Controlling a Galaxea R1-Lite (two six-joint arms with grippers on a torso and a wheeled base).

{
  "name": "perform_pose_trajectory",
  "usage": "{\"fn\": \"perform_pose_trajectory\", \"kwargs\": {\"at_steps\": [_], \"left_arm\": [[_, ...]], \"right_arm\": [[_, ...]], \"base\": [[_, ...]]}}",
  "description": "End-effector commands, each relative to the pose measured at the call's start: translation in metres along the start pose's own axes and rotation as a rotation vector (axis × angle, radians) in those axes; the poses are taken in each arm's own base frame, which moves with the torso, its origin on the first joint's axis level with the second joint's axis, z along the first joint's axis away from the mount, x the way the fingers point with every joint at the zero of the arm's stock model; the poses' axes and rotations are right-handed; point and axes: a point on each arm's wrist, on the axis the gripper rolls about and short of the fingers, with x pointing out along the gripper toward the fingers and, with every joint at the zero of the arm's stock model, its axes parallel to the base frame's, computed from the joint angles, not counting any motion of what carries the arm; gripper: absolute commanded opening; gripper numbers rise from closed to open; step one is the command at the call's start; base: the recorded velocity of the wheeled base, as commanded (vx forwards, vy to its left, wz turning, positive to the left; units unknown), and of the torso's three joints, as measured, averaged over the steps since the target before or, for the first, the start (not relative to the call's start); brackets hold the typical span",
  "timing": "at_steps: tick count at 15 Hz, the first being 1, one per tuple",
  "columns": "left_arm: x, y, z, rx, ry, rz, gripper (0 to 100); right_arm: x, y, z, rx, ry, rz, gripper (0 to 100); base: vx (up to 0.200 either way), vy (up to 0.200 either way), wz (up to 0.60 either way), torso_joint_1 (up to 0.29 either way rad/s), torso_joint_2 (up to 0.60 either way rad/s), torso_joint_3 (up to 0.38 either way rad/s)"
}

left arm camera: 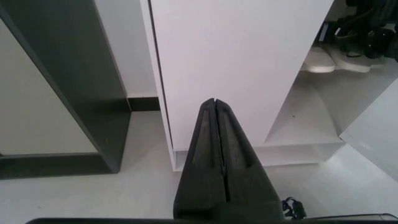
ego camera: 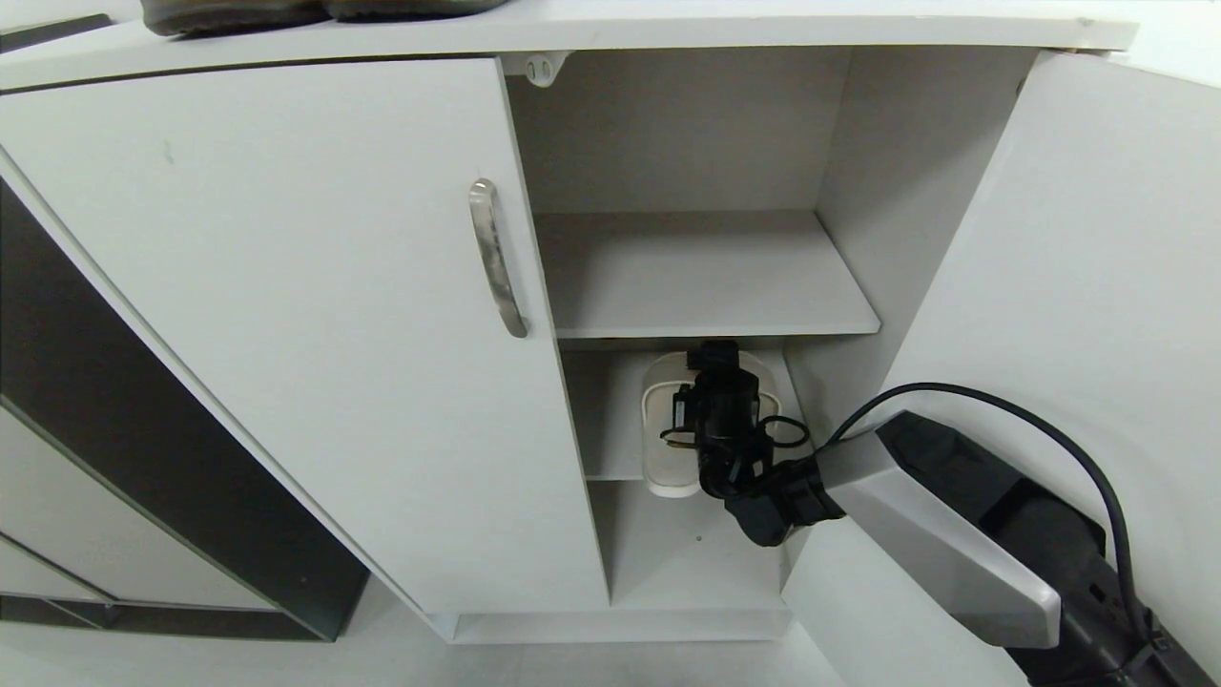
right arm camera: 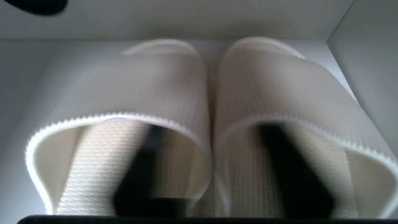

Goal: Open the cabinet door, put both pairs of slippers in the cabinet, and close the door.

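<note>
The cabinet (ego camera: 687,134) stands with its right door (ego camera: 1078,286) swung wide and its left door (ego camera: 286,315) shut. The white slippers (ego camera: 668,468) lie side by side and touching on the middle shelf (ego camera: 610,429) of the open right half, under the bare upper shelf. Their toes point far into the cabinet and their heels face near, so their long axis runs near to far. The heels seem to overhang the shelf's near edge a little. The right gripper (ego camera: 715,382) sits at that near, heel end, in line with the pair. Its jaws are opening, releasing the slippers. The placing of this pair looks nearly done. What remains is probably a short push far along the slippers' own axis, or a straight pull back toward the near side. The arm enters through the cabinet's open front, across the inner face of the open door, so it must be drawn out before that door can swing shut. The left gripper (left arm camera: 214,106) hangs low in front of the shut left door, well apart from the slippers, its jaws clenched on nothing. A dark pair (ego camera: 229,14), probably the second slippers, rests on the cabinet's top at the far left, so the left arm is the nearer one to it.
</note>
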Motion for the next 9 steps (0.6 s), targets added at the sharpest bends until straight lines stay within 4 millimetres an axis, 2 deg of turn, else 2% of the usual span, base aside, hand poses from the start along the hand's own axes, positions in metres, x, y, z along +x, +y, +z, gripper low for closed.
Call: {"fn": "perform_pose_trajectory", "kwargs": {"at_steps": [1,5,9], "left_arm": [[0.0,0.0,0.0,-0.001,0.002,0.0,0],[0.0,0.0,0.0,-0.001,0.0,0.0,0],[0.0,0.0,0.0,-0.001,0.002,0.0,0]], "right_arm": [[-0.005,-0.003,-0.003,-0.025,0.011,-0.003,100],[-0.033,-0.011,0.015,-0.022,-0.014,0.018,100],[-0.098,-0.021,0.026,-0.024,-0.011,0.092,100]], "base": [[0.0,0.0,0.0,0.0,0.0,0.0],[0.0,0.0,0.0,0.0,0.0,0.0],[0.0,0.0,0.0,0.0,0.0,0.0]]}}
